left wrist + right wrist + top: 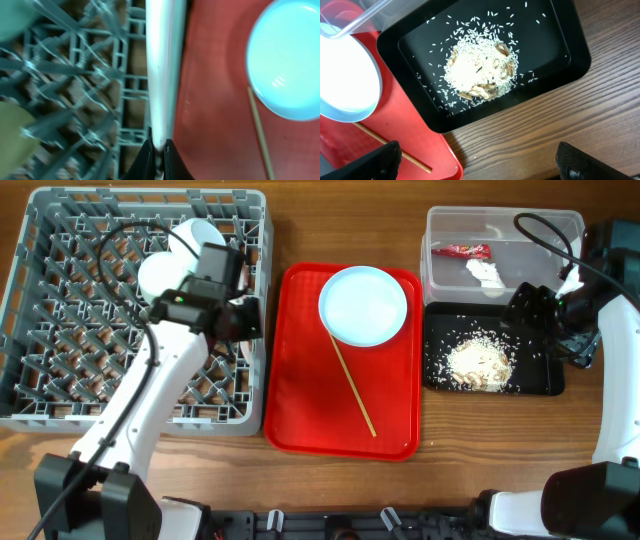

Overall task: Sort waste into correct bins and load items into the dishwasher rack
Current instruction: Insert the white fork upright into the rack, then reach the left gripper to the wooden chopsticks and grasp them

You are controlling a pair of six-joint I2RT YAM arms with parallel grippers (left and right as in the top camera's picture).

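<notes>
In the black tray [555, 50] lie rice crumbs [477, 70] (wrapper [462, 250] in clear tub [445, 280])

Right wrist view: a black tray [557, 37] holding rice [480, 70], on a wooden table [545, 130].
The rice forms a whitish heap at mid-tray with brownish scraps along its edge and loose grains scattered around it. Just beside the black tray lies a red tray [405, 127] carrying a pale blue plate [345, 75] and a chopstick [395, 149]. A clear tub [365, 17] shows at top left. The right gripper [477, 162] has its fingers wide apart at the bottom corners.
</notes>
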